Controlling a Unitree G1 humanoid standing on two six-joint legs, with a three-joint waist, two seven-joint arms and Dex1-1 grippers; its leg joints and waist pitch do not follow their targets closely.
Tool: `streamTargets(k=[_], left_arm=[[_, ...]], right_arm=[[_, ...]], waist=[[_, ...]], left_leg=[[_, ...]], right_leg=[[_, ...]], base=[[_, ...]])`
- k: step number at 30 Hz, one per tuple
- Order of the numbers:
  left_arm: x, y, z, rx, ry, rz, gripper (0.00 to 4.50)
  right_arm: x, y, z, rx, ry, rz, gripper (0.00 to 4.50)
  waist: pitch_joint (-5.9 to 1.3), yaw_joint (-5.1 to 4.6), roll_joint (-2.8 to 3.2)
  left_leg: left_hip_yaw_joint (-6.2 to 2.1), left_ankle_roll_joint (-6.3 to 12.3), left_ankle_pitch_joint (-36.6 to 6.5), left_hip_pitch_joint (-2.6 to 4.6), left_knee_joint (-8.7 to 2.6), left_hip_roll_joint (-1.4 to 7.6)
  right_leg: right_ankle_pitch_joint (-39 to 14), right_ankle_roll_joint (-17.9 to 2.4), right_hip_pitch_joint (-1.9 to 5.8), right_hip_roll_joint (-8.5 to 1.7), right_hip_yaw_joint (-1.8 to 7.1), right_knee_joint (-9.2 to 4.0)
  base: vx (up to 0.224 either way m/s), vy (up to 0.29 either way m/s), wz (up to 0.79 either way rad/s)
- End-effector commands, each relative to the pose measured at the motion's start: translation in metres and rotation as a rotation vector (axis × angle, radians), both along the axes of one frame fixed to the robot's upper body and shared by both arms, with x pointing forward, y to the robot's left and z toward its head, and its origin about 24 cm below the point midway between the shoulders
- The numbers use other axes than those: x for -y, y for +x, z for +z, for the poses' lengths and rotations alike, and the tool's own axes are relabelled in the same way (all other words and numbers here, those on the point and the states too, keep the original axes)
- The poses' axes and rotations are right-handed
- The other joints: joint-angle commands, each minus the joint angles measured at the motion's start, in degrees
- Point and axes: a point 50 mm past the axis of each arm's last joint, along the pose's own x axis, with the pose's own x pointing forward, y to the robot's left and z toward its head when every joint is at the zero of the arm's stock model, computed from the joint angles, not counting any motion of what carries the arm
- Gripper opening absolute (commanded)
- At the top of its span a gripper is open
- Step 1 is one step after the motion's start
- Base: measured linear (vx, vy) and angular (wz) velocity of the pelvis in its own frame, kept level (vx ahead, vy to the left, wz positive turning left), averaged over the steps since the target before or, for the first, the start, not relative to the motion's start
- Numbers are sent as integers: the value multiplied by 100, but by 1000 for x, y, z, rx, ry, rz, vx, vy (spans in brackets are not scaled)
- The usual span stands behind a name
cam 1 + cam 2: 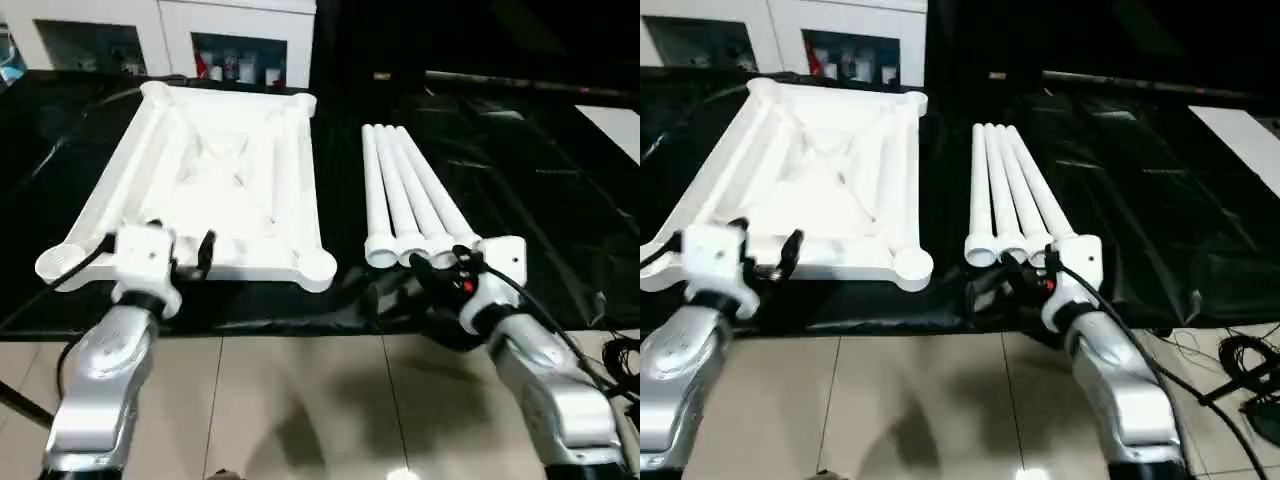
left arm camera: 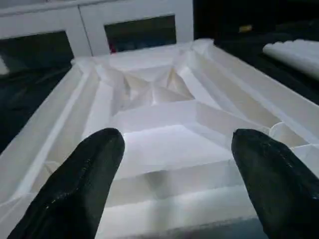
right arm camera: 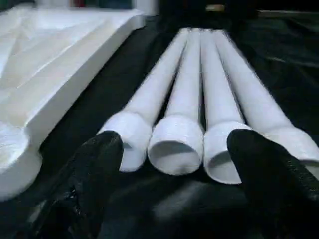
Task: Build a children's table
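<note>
Table top [image 1: 215, 185] lies ribbed side up on black bench [image 1: 520, 180], left half; four legs [image 1: 410, 195] side by side just right of it. Left claw [image 2: 174, 164] fingers apart, empty, at top's near edge. Right claw [image 3: 174, 164] spread, empty, at leg ends, apparently not touching

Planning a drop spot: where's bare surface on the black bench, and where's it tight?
Widest free patch: black bench right of the four legs, out to its far right edge. A narrower strip runs between the table top and the legs. Crowded: near edge, where the open left gripper and right gripper hover.
</note>
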Motion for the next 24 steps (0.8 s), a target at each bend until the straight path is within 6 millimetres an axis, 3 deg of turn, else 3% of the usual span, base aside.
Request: streamTargets(k=[1, 2, 3, 4, 5, 7, 10, 13, 14, 17, 18, 19, 20, 21, 22, 23, 24], left_arm=[[6, 1, -4, -8, -40, 24, 403], [10, 3, -5, -13, -57, 18, 403], [14, 6, -6, -19, -58, 26, 403], [15, 8, -6, -6, -54, 31, 403], [18, 12, -6, -6, -43, 23, 403], [22, 17, -5, -2, -4, 23, 403], [31, 20, -1, 5, -15, -22, 403], [37, 27, -1, -34, -32, -22, 403], [39, 29, 0, -39, -20, -35, 403], [41, 29, 2, -24, 2, -59, 403], [41, 29, 2, -25, -3, -52, 403], [41, 29, 3, -28, -10, -50, 403], [41, 29, 4, -25, -8, -51, 403], [40, 29, 5, -23, -5, -51, 403], [40, 28, 5, -23, -4, -53, 403], [40, 28, 5, -27, -7, -60, 403], [40, 28, 5, -29, -5, -65, 403]], right_arm=[[3, 5, 3, 2, 6, -32, 377], [3, 7, 5, 12, -3, -32, 377], [3, 11, 7, 19, -15, -32, 377], [1, 13, 8, 22, -24, -30, 377], [-5, 16, 9, 25, -36, -17, 377], [-11, 20, 9, 20, -39, -1, 377], [-11, 21, 9, 17, -57, 7, 377], [-11, 21, 7, 19, -77, 26, 377], [-11, 23, 8, 28, -83, 36, 377], [-13, 26, 10, 40, -80, 46, 377], [-13, 28, 10, 38, -80, 45, 377], [-14, 29, 10, 38, -86, 55, 377], [-18, 30, 12, 45, -94, 71, 377], [-20, 30, 13, 50, -99, 80, 377], [-22, 31, 14, 52, -104, 88, 377], [-23, 31, 15, 52, -104, 94, 377], [-23, 32, 15, 53, -106, 98, 377]], waist=[[-340, 69, 260], [-327, 50, 159], [-352, 48, 243], [-349, 53, 224], [-349, 56, 153], [-359, 87, 205], [-384, 101, 220], [-385, 109, 169], [-386, 145, 194], [-388, 148, 184], [-359, 181, 65], [-378, 120, 166], [-422, 92, 199], [-400, 75, 254], [-352, 45, 266], [-299, 44, 319], [-255, 17, 316]], left_leg=[[-136, -320, -703, 101, -378, 194], [-120, -282, -771, 90, -383, 200], [-116, -276, -752, 97, -365, 196], [-115, -269, -744, 91, -363, 189], [-92, -200, -685, 84, -355, 178], [-100, -132, -570, 69, -352, 181], [-107, -148, -521, 67, -346, 194], [-92, -103, -456, 61, -338, 182], [-91, -81, -443, 71, -331, 180], [-96, -25, -409, 47, -332, 183], [-288, 419, -314, -259, -402, 19], [-324, 685, -499, -245, -445, 6], [-414, 1123, -667, -206, -332, -19], [-439, 1305, -888, -220, -321, -30], [-472, 1325, -1041, -268, -346, -26], [-485, 1197, -1565, -210, -382, -21], [-475, 985, -2064, -197, -394, -37]], right_leg=[[834, -863, 178, -412, 254, -331], [784, -881, 182, -386, 253, -368], [793, -899, 181, -378, 252, -368], [767, -910, 184, -373, 251, -365], [681, -925, 186, -368, 260, -390], [509, -876, 173, -386, 260, -372], [617, -879, 165, -380, 252, -353], [792, -903, 168, -369, 249, -340], [773, -909, 159, -376, 250, -341], [745, -920, 167, -391, 245, -340], [900, -902, 392, -482, -18, -320], [618, -848, 414, -481, -138, -377], [206, -914, 450, -617, -222, -481], [-289, -1072, 537, -655, -325, -591], [-683, -1057, 590, -651, -393, -640], [-1665, -1017, 672, -638, -518, -783], [-2491, -937, 779, -619, -598, -900]], base=[[0, 0, 0], [0, 0, 0], [0, 0, 0], [0, 0, 0], [0, 0, 0], [0, 0, 0], [0, 0, 0], [0, 0, 0], [0, 0, 0], [0, 0, 0], [0, 0, 0], [-18, -6, 18], [-7, -11, 50], [-7, -11, 50], [19, -5, 61], [29, 8, 60], [29, 8, 60]])
